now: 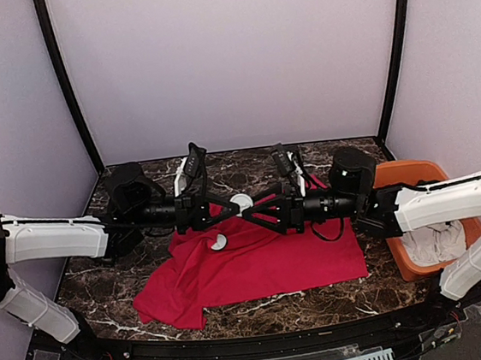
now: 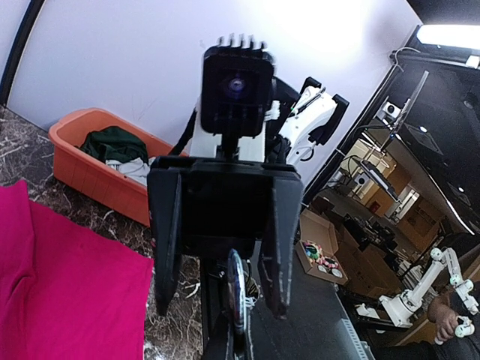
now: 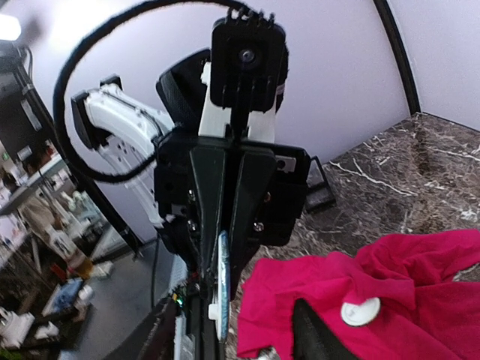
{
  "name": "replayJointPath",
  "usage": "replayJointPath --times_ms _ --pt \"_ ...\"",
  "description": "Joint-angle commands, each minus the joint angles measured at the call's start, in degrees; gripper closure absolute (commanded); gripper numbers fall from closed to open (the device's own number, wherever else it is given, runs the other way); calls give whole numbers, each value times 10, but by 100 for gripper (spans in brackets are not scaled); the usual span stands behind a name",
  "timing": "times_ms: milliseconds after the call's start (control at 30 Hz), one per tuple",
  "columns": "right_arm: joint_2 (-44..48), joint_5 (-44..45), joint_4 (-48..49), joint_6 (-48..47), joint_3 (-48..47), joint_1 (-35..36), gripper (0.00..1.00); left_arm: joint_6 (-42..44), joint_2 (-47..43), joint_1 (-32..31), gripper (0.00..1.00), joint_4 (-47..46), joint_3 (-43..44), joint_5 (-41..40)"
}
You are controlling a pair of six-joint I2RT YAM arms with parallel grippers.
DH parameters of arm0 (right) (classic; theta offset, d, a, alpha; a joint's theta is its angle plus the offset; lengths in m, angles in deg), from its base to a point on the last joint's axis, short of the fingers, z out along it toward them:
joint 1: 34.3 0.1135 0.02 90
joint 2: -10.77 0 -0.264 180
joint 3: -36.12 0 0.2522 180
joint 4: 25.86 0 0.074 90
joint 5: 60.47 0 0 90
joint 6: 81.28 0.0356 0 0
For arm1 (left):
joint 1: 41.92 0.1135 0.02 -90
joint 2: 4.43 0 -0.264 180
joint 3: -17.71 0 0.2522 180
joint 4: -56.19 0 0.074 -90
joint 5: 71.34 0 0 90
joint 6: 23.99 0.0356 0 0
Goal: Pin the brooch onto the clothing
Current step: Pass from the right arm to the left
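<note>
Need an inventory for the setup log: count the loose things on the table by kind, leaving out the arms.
Red T-shirt: 1
White round brooch pieces: 2, the other lying on the T-shirt
Orange bin: 1
White cloth: 1
Dark green garment: 1
Total: 6

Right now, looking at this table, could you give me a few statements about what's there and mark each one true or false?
1. The red shirt lies on the marble table. True.
2. The orange bin is on the robot's left. False: it is on the right.
3. A small white disc rests on the shirt. True.
4. The bin is empty. False: it holds a white cloth.
5. The grippers are far apart. False: the left gripper and right gripper meet above the shirt, with another white disc between them.
</note>
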Motion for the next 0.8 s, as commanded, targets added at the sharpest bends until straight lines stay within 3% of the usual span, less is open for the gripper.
replayJointPath --times_ms 0,100,333,500,767 --pt "52 -15 -166 -99 -50 -5 40 32 -24 -3 99 77 27 37" --pt "82 -23 -304 -179 -97 -17 31 87 -42 -2 99 195 41 47" --pt "44 -58 -527 -286 -217 -20 32 199 -72 -3 99 411 85 57" --pt "-24 -83 -568 -277 -264 -19 42 248 -73 -3 99 523 119 50" --pt "-74 -131 -571 -257 -299 -11 55 261 -82 -4 99 548 122 40"
